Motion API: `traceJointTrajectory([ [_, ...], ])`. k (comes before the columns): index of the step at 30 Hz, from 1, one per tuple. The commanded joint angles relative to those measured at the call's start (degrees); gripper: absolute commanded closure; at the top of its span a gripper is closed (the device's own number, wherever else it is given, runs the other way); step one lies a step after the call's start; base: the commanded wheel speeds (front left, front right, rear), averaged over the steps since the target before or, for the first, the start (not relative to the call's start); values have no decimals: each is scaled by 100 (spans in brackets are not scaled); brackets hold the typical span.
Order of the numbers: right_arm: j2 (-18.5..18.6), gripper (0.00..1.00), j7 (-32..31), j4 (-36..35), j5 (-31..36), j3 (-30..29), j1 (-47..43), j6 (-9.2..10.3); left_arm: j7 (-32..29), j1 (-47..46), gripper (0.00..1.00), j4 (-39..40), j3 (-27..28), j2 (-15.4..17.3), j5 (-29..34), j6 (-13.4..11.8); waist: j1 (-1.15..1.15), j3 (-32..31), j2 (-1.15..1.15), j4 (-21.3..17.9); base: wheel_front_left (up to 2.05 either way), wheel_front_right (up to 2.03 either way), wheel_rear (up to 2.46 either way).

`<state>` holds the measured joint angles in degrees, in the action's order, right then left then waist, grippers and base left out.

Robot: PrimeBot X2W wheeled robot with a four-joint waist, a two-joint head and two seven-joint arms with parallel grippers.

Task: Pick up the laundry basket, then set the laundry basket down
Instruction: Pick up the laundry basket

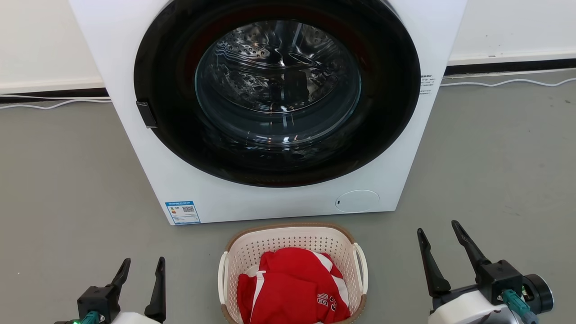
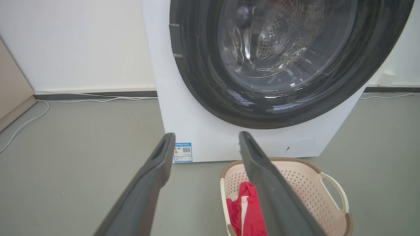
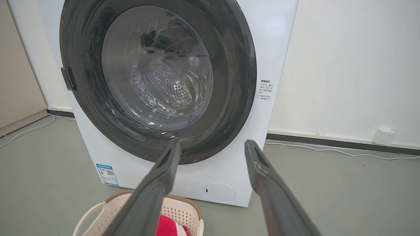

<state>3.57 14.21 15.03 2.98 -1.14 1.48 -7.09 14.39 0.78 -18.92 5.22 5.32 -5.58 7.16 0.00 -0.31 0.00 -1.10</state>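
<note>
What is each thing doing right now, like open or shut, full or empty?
washing machine door: shut.
laundry basket: on the floor, holding red clothes, untouched.
red clothes: crumpled inside the basket.
left end effector: open, empty.
right end effector: open, empty.

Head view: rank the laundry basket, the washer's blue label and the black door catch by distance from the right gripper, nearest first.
1. laundry basket, on the floor just left of the right gripper.
2. blue label, at the lower left corner of the washer.
3. black door catch, higher up and farthest left.
</note>
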Motion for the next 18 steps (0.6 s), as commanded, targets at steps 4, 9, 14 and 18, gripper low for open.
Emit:
traceJointTrajectory([
  [4,13,0,79,-135,-5,125,183,-40,61,-123,0,113,181,75,34,33,0,21,0,-8,0,0,0],
  [9,-7,0,79,-138,-5,125,185,-40,61,-141,0,104,189,87,25,33,0,57,0,-27,0,0,0],
  [14,-23,0,79,-143,-18,80,200,-40,61,-176,0,109,177,81,27,33,0,128,0,-24,0,0,0],
  [18,-36,0,79,-98,-41,53,281,-40,61,-320,0,79,99,73,-12,33,0,348,0,4,0,0,0],
])
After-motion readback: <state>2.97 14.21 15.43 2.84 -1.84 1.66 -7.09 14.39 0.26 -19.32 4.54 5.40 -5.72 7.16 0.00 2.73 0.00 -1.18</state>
